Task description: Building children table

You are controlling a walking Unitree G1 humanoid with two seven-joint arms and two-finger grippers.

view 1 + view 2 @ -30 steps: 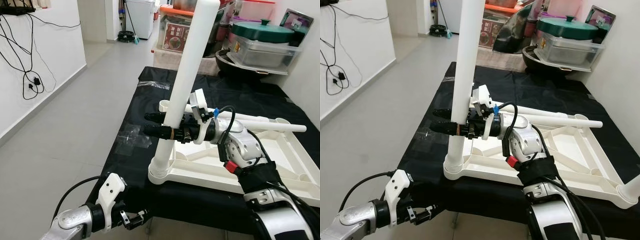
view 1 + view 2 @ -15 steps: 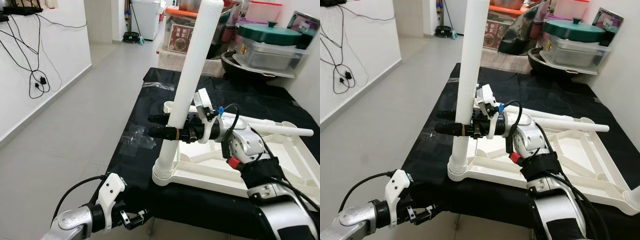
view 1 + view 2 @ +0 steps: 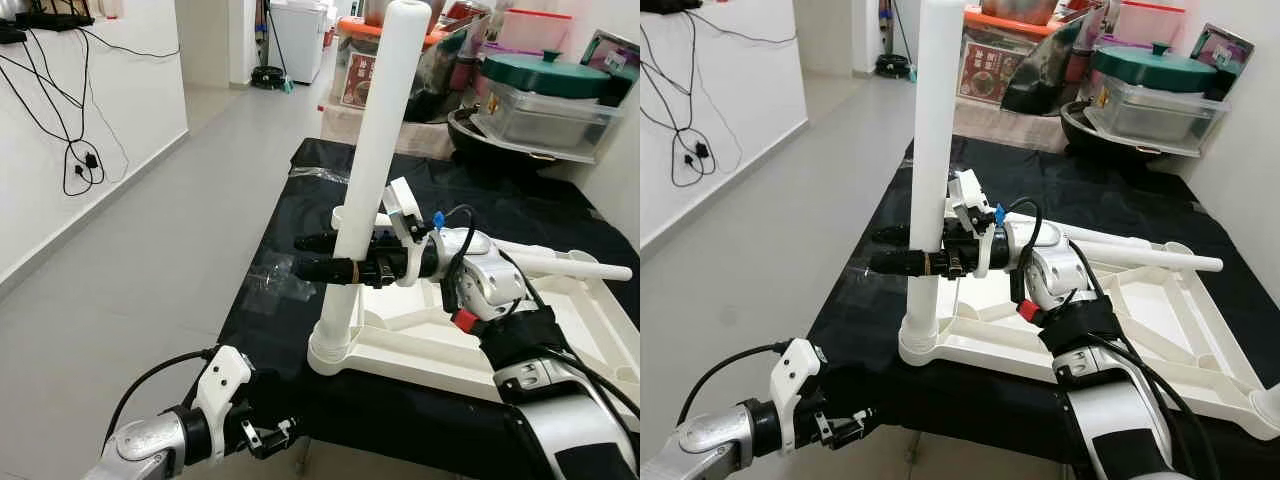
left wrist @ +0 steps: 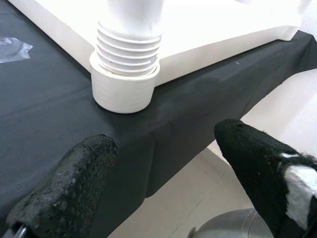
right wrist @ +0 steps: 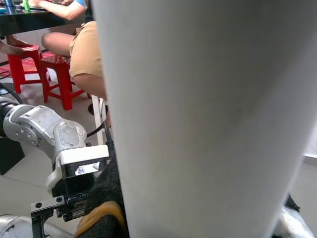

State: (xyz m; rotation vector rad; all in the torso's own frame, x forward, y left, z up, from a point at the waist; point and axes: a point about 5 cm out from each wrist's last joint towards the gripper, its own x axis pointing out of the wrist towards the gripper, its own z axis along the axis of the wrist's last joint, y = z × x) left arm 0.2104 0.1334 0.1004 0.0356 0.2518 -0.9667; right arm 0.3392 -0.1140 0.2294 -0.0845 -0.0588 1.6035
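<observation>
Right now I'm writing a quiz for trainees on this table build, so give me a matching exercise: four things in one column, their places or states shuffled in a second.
Things:
1. white table leg
2. right gripper
3. left gripper
4. loose white leg

States:
A. open, low at the black table's near edge
B. lying flat across the upturned tabletop
C. standing upright in the corner socket
D. shut on the upright leg

Pairs: 1-C, 2-D, 3-A, 4-B
</observation>
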